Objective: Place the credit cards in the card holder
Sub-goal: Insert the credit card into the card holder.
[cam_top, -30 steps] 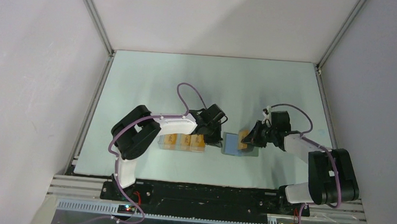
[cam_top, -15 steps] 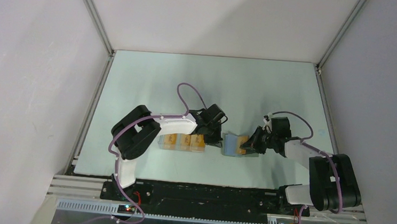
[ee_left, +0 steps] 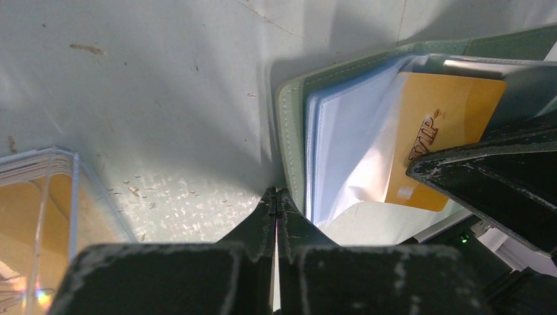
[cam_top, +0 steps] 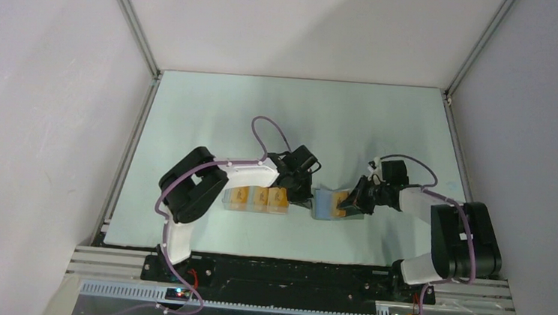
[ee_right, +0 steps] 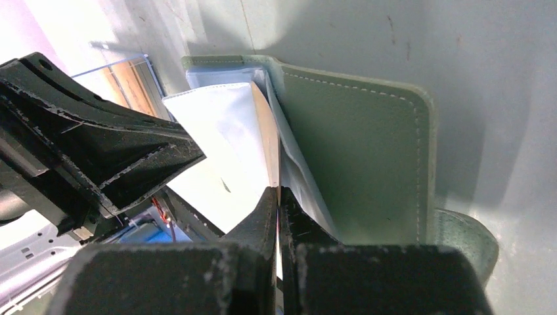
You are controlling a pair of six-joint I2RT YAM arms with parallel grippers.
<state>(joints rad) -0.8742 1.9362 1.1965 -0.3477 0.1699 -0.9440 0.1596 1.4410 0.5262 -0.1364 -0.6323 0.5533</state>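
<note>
The grey-green card holder [cam_top: 323,204] lies open on the table, with its light blue and clear sleeves showing. My right gripper [cam_top: 351,201] is shut on an orange credit card [cam_top: 342,202] and holds it tilted, its far end between the sleeves. In the right wrist view the card [ee_right: 266,131] shows edge-on ahead of the right gripper [ee_right: 278,190], beside the holder's cover [ee_right: 355,151]. My left gripper [cam_top: 303,195] is shut, its tips [ee_left: 276,192] down at the holder's left edge [ee_left: 289,125]. The card [ee_left: 440,128] reads "VIP".
A clear plastic box [cam_top: 257,199] with several more orange cards stands left of the holder, under my left arm; its corner shows in the left wrist view [ee_left: 39,197]. The holder's snap tab [ee_right: 466,243] sticks out on the right side.
My right gripper has moved only a little with the card, keeping it at the holder's sleeves. The left gripper has barely moved.
</note>
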